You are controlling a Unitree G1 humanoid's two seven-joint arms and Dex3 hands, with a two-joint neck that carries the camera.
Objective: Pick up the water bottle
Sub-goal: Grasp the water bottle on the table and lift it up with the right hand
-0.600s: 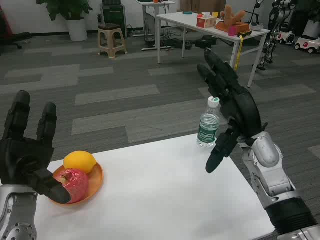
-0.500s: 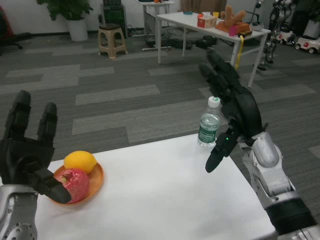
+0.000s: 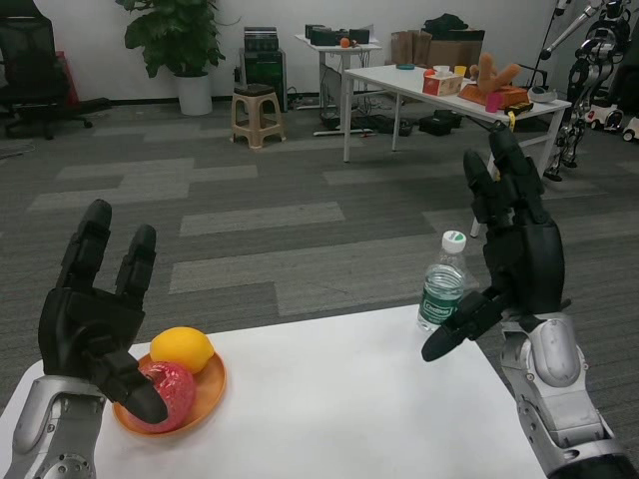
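Clear plastic water bottle (image 3: 441, 282), white-capped with a green label, stands upright at the table's (image 3: 339, 399) far edge, about one o'clock. The right hand (image 3: 514, 249) hovers released just beside it, at its three o'clock, fingers spread. This looks like the approach; next, close around the bottle's body.

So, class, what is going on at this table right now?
A humanoid robot is going for the water bottle at the far edge of the white table. Its right hand is open right beside the bottle, not gripping it yet. Its left hand is raised and open, in front of an orange plate holding a lemon and an apple.
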